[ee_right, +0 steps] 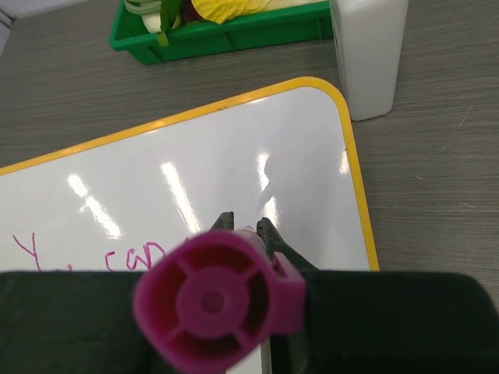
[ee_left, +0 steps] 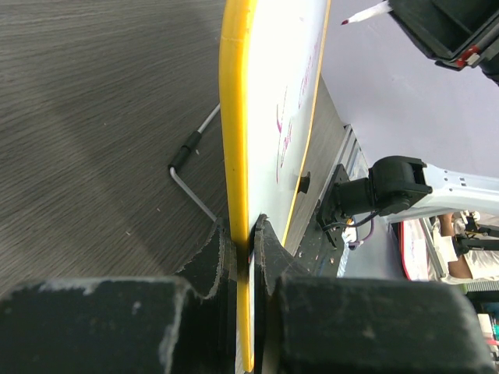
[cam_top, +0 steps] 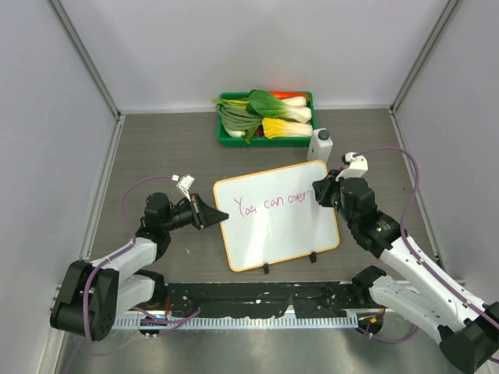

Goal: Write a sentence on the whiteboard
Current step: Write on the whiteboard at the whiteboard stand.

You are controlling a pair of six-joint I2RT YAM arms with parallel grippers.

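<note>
The whiteboard [cam_top: 282, 236] has an orange-yellow rim and lies mid-table, tilted. The sentence [cam_top: 272, 204] on it reads "You can over" in pink. My left gripper [cam_top: 221, 216] is shut on the board's left rim. The left wrist view shows the rim [ee_left: 235, 156] edge-on, pinched by that gripper [ee_left: 251, 234]. My right gripper [cam_top: 320, 194] is shut on a marker, over the end of the writing. In the right wrist view the marker's magenta butt [ee_right: 214, 308] hides most of that gripper [ee_right: 245, 226], with the board [ee_right: 234, 148] below. The marker tip [ee_left: 366, 13] hovers at the board's face.
A green tray [cam_top: 309, 97] of vegetables stands at the back. A white bottle [cam_top: 320, 144] [ee_right: 368, 54] stands just off the board's far right corner. A wire stand [ee_left: 191, 167] props the board from behind. Two black clips [cam_top: 266, 269] hold its near edge.
</note>
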